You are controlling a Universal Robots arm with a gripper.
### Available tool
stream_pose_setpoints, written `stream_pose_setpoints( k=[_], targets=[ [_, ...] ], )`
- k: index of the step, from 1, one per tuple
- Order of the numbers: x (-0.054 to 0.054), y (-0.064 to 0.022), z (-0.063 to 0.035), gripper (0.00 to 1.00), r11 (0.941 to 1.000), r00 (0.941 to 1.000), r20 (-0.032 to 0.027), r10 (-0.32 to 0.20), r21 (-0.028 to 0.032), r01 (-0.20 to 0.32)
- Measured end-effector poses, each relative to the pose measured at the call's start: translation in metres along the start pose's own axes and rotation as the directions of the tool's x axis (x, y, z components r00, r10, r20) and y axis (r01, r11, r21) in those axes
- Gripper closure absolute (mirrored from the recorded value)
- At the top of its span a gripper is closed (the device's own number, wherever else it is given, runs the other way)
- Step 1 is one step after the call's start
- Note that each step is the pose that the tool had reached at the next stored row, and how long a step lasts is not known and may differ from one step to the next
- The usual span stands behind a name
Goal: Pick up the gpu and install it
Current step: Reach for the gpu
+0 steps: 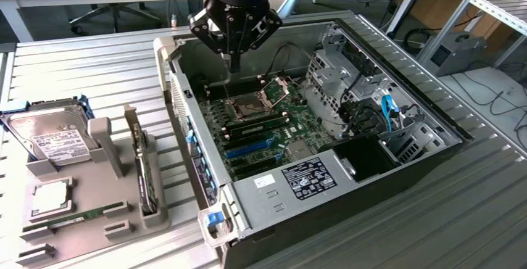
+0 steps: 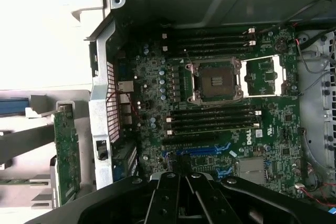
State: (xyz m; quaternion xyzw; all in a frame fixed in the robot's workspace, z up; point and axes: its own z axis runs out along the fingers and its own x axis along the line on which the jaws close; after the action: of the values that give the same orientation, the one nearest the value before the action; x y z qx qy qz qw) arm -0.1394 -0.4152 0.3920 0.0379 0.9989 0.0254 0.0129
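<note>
Black gripper [image 1: 234, 66], jaws pressed tight together w/ nothing between them, empty. It hangs tips-down over the open PC case [image 1: 371, 195], above the far part of the motherboard [image 1: 272, 124] and clear of it. In the wrist view its fingers [image 2: 168, 198] show in front of the blue PCIe slots [image 2: 202, 150]. Just below the tips in the ext view is the CPU socket [image 1: 245, 105], load plate flipped open, w/ dark RAM slots on both sides. Further out inside the case: PSU [image 1: 307, 179] w/ a black-and-white label at the near end, metal drive cage [image 1: 329, 74] and a blue SATA cable [image 1: 387, 108] toward the ext view's right.

The gpu [image 1: 147, 173] is well apart from the gripper, outside the case on the ext view's left. It stands on its long edge in a slot of the grey holder [image 1: 103, 152]. In the wrist view its green board face shows just beside the case's rear panel. Same holder also carries a hard drive [image 1: 49, 134] w/ white label, a CPU chip [image 1: 51, 198] and a slim green RAM stick [image 1: 78, 216]. Holder and case both rest on a ribbed metal table [image 1: 461, 219]
</note>
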Motion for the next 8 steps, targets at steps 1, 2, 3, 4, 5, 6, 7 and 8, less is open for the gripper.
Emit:
stream_pose_setpoints(
  k=[1, 2, 3, 4, 5, 6, 7, 8],
  targets=[
    [0.0004, -0.0002, 0.0, 0.89, 1.0, 1.0, 0.0, 0.0, 0.0, 0.0],
    [0.0008, -0.0005, 0.0, 0.89, 1.0, 1.0, 0.0, 0.0, 0.0, 0.0],
    [0.0013, -0.0007, 0.0001, 0.89, 1.0, 1.0, 0.0001, 0.0, -0.0001, 0.0],
    [0.002, -0.001, 0.0001, 0.89, 1.0, 1.0, 0.0, 0.0, -0.0001, 0.0],
    [0.0026, -0.0012, 0.0001, 0.89, 1.0, 1.0, 0.0, 0.0, -0.0001, 0.0],
    [0.0034, -0.0015, 0.0002, 0.89, 1.0, 1.0, 0.0, 0.0, 0.0, 0.0],
    [0.0042, -0.0018, 0.0002, 0.89, 1.0, 1.0, 0.0, 0.0, -0.0001, 0.0],
    [0.0046, -0.0019, 0.0002, 0.89, 1.0, 1.0, 0.0, 0.0, 0.0, 0.0]
  ],
)
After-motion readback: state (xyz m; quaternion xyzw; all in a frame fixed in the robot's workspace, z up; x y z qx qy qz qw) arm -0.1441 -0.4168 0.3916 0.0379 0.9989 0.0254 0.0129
